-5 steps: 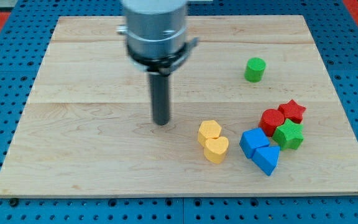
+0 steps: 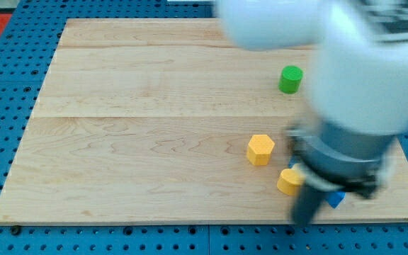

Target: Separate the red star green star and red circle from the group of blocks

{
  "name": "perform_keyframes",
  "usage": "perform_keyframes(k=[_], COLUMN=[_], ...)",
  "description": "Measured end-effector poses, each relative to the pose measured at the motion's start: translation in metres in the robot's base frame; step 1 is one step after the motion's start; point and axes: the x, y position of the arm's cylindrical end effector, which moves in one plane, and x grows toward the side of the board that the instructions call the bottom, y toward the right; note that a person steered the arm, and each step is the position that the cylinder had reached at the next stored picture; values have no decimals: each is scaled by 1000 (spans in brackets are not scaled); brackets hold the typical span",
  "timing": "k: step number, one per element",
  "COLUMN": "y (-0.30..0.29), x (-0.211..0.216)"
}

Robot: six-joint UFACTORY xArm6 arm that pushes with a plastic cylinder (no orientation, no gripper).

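Observation:
My arm is blurred and covers the board's right side. The dark rod hangs at the view's bottom right and my tip (image 2: 304, 222) is near the board's bottom edge, just below the yellow heart (image 2: 287, 182). The red star, green star and red circle are hidden behind the arm. Only a sliver of a blue block (image 2: 336, 200) shows to the right of the rod. The yellow hexagon (image 2: 260, 149) lies up and to the left of the heart, apart from it.
A green cylinder (image 2: 290, 79) stands alone at the upper right of the wooden board (image 2: 133, 127). A blue pegboard surrounds the board.
The arm swept from the board's middle to the bottom right. The two yellow blocks, touching before, have shifted right and come apart. The red blocks, the green star and most of the blue blocks are now hidden.

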Motion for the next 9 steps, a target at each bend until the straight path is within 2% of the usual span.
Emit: perform_keyframes(k=[1, 2, 3, 4, 6, 7, 8, 9], y=[92, 101, 33, -11, -31, -28, 79, 89], x=[-10, -28, -68, -94, -154, -106, -91, -123])
